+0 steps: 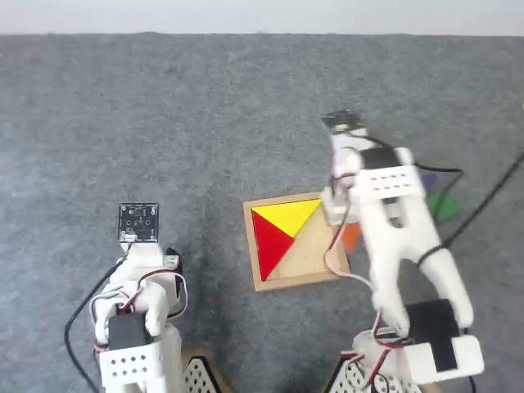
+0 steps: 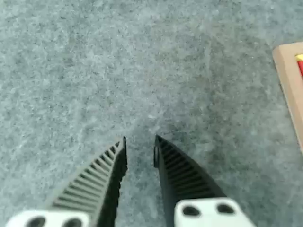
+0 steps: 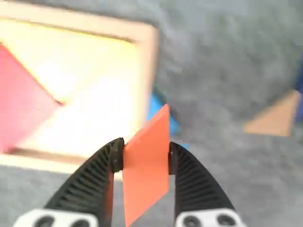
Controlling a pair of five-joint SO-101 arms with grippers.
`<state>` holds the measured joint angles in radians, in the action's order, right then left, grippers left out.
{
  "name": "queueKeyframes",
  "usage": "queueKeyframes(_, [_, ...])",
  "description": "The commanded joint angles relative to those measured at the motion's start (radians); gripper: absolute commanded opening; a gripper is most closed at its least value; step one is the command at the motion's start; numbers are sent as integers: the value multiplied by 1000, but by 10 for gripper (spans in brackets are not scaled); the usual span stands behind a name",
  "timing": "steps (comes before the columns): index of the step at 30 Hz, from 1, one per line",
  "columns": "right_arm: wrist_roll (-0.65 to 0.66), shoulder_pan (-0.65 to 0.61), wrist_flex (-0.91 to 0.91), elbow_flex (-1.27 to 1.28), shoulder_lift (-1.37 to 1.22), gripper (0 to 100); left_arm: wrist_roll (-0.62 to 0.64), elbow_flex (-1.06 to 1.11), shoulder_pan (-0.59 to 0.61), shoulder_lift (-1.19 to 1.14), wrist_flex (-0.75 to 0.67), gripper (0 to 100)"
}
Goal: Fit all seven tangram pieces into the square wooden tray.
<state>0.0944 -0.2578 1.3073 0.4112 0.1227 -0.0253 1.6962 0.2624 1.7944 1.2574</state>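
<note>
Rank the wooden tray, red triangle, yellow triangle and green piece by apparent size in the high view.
1. wooden tray
2. red triangle and yellow triangle: they look alike, so they are not ranked against each other
3. green piece, the smallest as seen

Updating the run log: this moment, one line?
right gripper shut on flat orange piece | left gripper open | square wooden tray: red triangle, yellow triangle

High cam: fixed overhead, looking down on the bench (image 1: 164,106), arm bases at the picture's bottom edge. Left wrist cam: low over the bench, sighting along the left gripper (image 2: 139,142). Right wrist cam: close in, sighting past the right gripper (image 3: 142,153) onto the tray (image 3: 147,66). All three views catch the tray.
</note>
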Motion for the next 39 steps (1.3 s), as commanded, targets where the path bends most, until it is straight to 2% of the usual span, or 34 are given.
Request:
queueKeyframes(1, [-132, -61, -104, -15, 53, 6, -2, -13, 5, 20, 3, 93])
queueKeyframes(8, [-238, -143, -202, 8, -81, 7, -2, -13, 5, 20, 3, 93])
queueKeyframes(12, [-292, -128, -269, 8, -163, 7, -2, -13, 5, 20, 3, 93])
queueKeyframes(23, [-295, -119, -252, 18, -199, 15, -2, -13, 5, 20, 3, 93])
queueKeyframes(31, [-295, -122, -231, 20, -200, 251, -2, -13, 5, 20, 3, 93])
queueKeyframes(39, [-290, -116, -229, 17, -191, 237, -2, -13, 5, 20, 3, 93])
